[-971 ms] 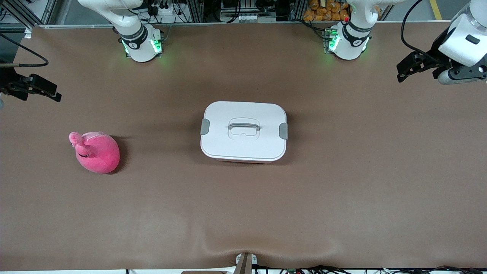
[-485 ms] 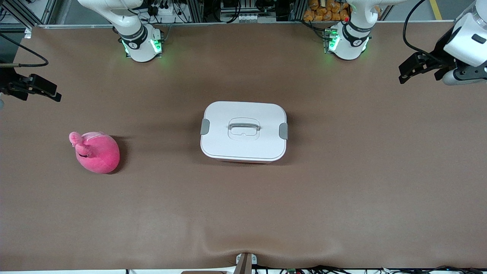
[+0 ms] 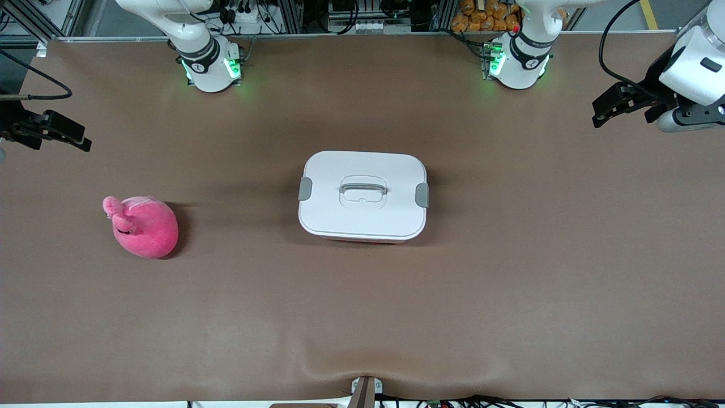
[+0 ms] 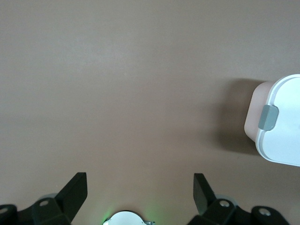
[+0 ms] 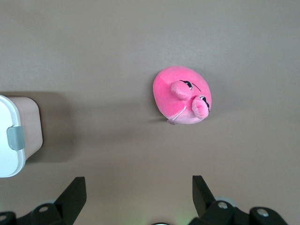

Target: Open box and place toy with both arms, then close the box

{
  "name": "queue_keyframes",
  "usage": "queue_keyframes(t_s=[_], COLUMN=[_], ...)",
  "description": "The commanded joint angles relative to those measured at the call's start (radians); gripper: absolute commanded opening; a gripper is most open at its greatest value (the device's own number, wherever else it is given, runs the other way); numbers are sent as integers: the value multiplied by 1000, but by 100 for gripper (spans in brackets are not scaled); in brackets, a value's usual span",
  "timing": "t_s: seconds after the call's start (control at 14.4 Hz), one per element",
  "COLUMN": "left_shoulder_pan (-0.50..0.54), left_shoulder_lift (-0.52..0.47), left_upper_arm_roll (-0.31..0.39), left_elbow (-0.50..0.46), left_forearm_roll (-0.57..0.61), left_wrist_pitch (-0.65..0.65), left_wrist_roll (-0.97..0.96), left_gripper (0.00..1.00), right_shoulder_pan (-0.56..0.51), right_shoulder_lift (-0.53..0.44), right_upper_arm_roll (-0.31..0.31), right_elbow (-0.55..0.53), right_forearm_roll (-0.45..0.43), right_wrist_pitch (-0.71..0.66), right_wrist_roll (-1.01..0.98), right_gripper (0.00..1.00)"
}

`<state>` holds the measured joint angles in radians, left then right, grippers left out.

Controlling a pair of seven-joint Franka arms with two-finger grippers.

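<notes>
Black fingers on the left gripper [image 3: 605, 111] are spread wide and hold nothing, over the bench [image 3: 510, 283] at the left arm's end. The right gripper [image 3: 68, 136], over its own end, is spread and empty too. Nothing is started, I think. The box [image 3: 362, 195] sits shut mid-bench; the toy [image 3: 144, 226] lies toward the right arm's end. Next, the grey clips [image 3: 422, 195] need undoing. The right gripper is partly cut off.

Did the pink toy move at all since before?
No. The toy lies at the same spot on the table, just as far from the box toward the right arm's end.
</notes>
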<state>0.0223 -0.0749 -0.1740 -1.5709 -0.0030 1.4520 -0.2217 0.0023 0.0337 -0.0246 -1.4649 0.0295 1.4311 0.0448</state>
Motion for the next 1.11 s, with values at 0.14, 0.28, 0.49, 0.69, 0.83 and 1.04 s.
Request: queue_keyframes(t_s=[0.14,0.28,0.49,0.69,0.83,1.04], left_shoulder_pan=[-1,-8,-21,-65,-84,-140], left_shoulder_lift=[33,61,144,199,222,263], left_upper_arm_roll=[-2,-4,-7,-5,-5,-5], left_elbow=[34,34,92,123,121,121], left_forearm_roll=[-18,-38,-67,-68,-69,-69], left_wrist_pitch=[-16,-4,33,57,85,105], left_wrist_roll=[4,-4,-97,-177,-208,-305], left_gripper=[100,100,100,100,100,100], right_shoulder_pan=[-5,-7,-5,-7,-7,-8], right_shoulder_lift=[-3,-3,-3,-2,-2,2], right_upper_arm_roll=[0,0,0,0,0,0], right_elbow=[6,6,6,6,6,6], right_forearm_roll=[17,17,17,17,17,15], right_wrist_pitch=[-1,-1,-1,-1,-1,-1], right_wrist_roll=[-13,-13,-13,-13,-13,-13], right_gripper=[100,100,100,100,100,100])
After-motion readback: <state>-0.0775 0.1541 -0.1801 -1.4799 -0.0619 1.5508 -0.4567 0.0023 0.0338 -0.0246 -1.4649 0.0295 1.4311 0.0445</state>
